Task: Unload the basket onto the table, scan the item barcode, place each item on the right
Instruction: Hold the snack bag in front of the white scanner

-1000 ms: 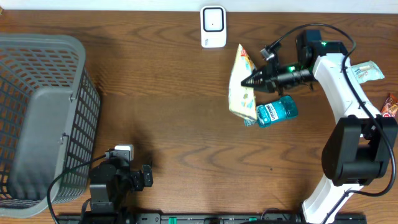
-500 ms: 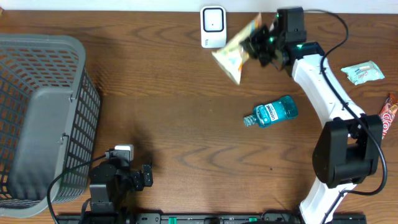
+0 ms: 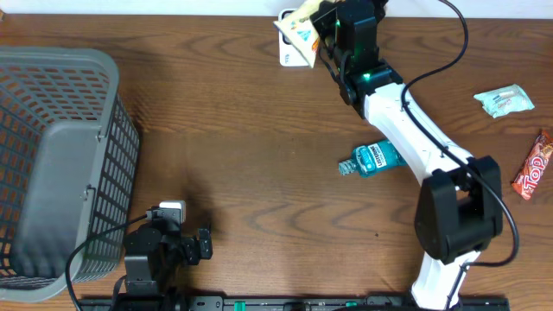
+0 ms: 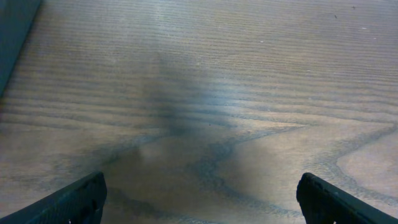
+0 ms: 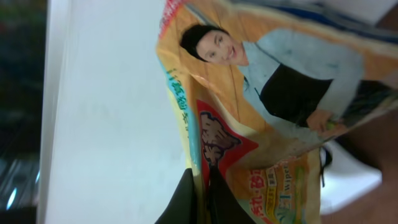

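**One packet at the scanner, read unconfirmed**

One item, an orange-and-yellow packet (image 3: 300,21), is up at the far edge of the table (image 3: 242,155). It is held just above and partly over the white scanner (image 3: 292,52). The right gripper (image 3: 316,26) has its fingers pinched shut on the packet's edge. Lifting and carrying look done. What seems left is getting the barcode read, and no picture shows whether that has happened. A blue mouthwash bottle (image 3: 373,158), a pale green pouch (image 3: 501,99) and a red candy bar (image 3: 534,164) lie on the right side, well apart from the scanner. The grey basket (image 3: 60,155) stands at the left.

From overhead the packet is small and crumpled. The right wrist view fills in its printed face, a woman's picture and red panels, with the white surface beyond the table behind it. No barcode shows there, so it may be on the hidden side. The left wrist view shows the left gripper (image 4: 202,200) with fingers spread wide over bare wood, holding nothing at the near left.
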